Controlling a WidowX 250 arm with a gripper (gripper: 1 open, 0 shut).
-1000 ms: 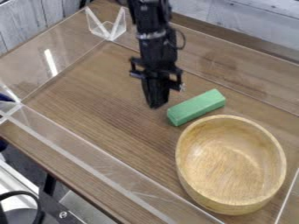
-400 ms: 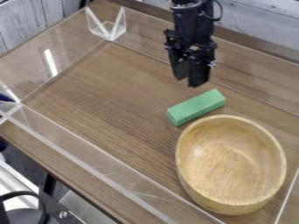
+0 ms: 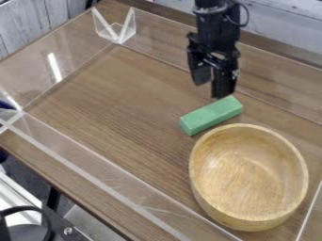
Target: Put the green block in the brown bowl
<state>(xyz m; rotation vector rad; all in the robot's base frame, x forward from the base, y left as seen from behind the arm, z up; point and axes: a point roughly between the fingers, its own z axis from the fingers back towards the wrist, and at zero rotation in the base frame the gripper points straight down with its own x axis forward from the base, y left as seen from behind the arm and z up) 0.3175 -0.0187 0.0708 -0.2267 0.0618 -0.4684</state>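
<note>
Your gripper (image 3: 216, 87) hangs above the green block (image 3: 210, 116), jaws spread, poised to straddle it. The block lies flat on the worktop (image 3: 113, 122), just beside the empty brown bowl (image 3: 249, 175).

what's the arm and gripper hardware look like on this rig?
The arm is black, a stack of blocky, boxy segments. The gripper is black too, with two narrow, straight parallel jaws. No coloured markings or labels are legible at this resolution, and a black cable loops off the side of the arm.
</note>
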